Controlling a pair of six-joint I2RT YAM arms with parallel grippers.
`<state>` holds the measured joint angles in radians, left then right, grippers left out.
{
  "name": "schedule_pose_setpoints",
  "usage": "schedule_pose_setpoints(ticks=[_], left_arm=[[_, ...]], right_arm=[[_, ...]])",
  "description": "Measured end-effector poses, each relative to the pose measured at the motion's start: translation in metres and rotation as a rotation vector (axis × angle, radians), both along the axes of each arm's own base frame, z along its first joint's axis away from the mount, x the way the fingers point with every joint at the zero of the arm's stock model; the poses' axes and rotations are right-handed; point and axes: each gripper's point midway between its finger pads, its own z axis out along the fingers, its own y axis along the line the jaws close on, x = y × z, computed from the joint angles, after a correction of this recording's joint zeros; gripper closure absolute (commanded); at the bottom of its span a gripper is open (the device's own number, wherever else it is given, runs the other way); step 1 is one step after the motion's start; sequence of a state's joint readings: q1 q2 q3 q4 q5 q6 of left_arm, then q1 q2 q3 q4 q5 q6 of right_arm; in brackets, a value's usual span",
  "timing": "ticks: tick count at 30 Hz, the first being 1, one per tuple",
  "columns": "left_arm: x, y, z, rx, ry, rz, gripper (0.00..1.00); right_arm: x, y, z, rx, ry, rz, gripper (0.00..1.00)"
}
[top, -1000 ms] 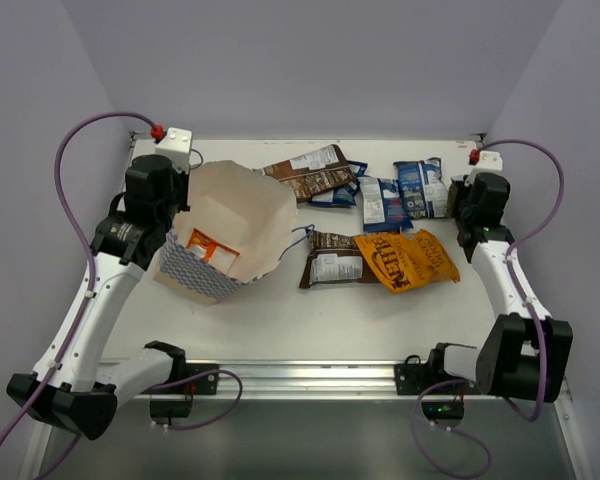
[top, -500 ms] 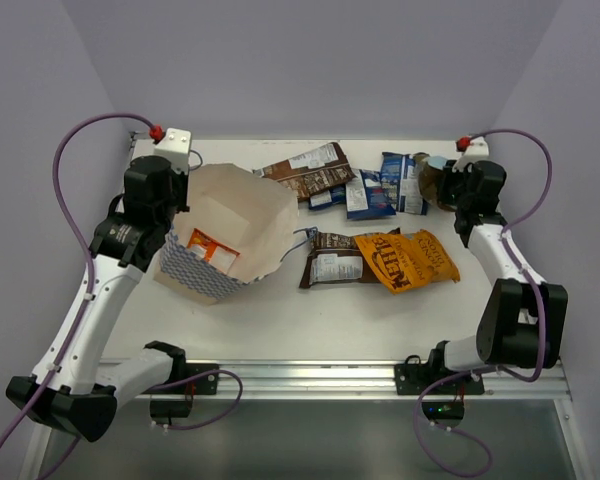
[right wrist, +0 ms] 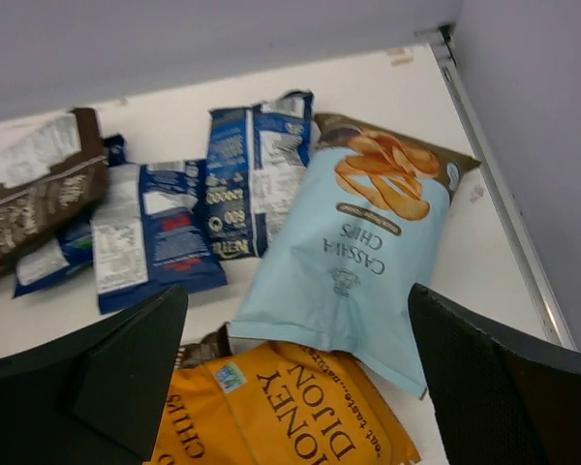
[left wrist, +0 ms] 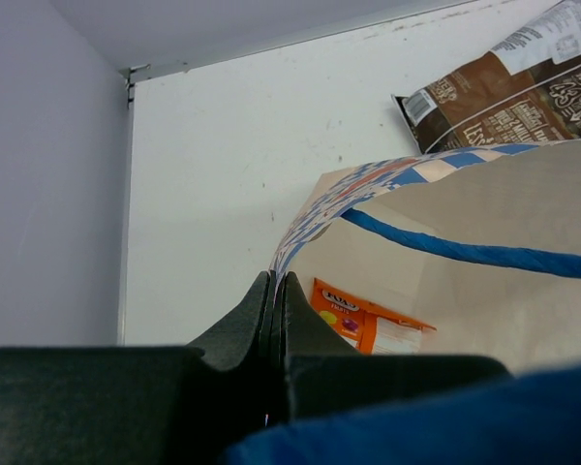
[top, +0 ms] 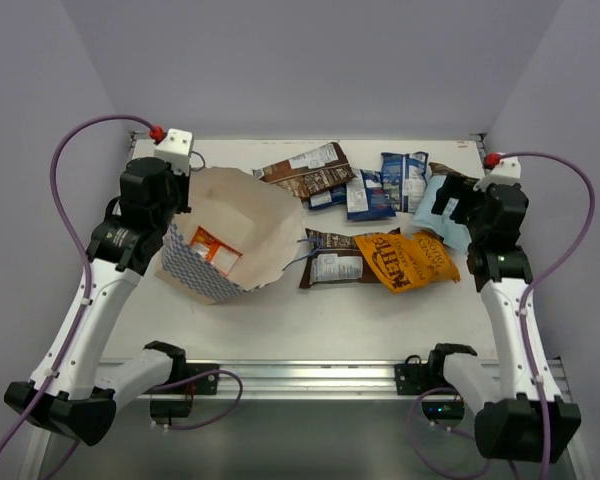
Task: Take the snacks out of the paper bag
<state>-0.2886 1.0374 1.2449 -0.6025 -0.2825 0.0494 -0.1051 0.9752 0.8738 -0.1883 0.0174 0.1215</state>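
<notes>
1. Now the left pincer [left wrist: 276, 281] is pressed together on the paper edge of the bag [top: 265, 210]. The bag sits toward the left edge of the worktop [top: 310, 320], its mouth tipped up and toward the middle.
2. One orange packet [left wrist: 363, 320] lies inside the bag against the brown wall. Whether anything hides beneath it cannot be told.
3. The right pincer [right wrist: 298, 291] hangs with its fingers wide apart and nothing between them. It is above the light-blue packet [right wrist: 353, 262], which lies flat near the far right corner.
4. Other snacks lie out on the worktop: brown and dark-blue ones along the far edge, and a brown one beside the honey-dijon packet [top: 405, 258] in the middle. The light-blue packet overlaps the honey-dijon one's far end.
5. The job looks nearly done, with the orange packet as the likely next pick.
6. Risks from here:
   - The right arm must cross the laid-out snacks to reach the bag, so a low sweep could drag them or nudge the light-blue packet off the right edge.
   - The left hold is a thin pinch on paper, so a tug inside could slip or tear it.
   - The blue cord [left wrist: 465, 252] crosses the mouth and could snag a finger.
</notes>
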Motion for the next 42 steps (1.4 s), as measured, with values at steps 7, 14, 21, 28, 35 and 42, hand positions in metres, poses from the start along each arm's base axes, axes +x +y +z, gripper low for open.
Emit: schedule_pose_setpoints(ticks=[7,14,21,28,35,42], left_arm=[[-0.004,-0.022,-0.006,0.001,-0.006,-0.160,1.00],[-0.008,-0.046,-0.002,0.000,-0.029,-0.323,1.00],[-0.017,-0.056,0.007,0.008,-0.063,-0.407,1.00],[-0.031,-0.067,0.013,0.008,-0.096,-0.488,1.00],[-0.041,-0.074,0.011,0.002,-0.104,-0.535,1.00],[-0.047,-0.077,-0.001,-0.023,-0.078,-0.539,1.00]], right_arm=[[-0.039,0.129,0.072,-0.013,-0.174,0.413,0.01],[-0.110,0.294,0.058,-0.078,-0.161,1.002,0.01],[-0.168,0.408,-0.027,-0.244,-0.007,1.358,0.01],[-0.207,0.457,-0.107,-0.366,0.156,1.516,0.01],[-0.198,0.472,-0.133,-0.380,0.221,1.474,0.01],[-0.151,0.485,-0.093,-0.211,0.184,1.233,0.01]])
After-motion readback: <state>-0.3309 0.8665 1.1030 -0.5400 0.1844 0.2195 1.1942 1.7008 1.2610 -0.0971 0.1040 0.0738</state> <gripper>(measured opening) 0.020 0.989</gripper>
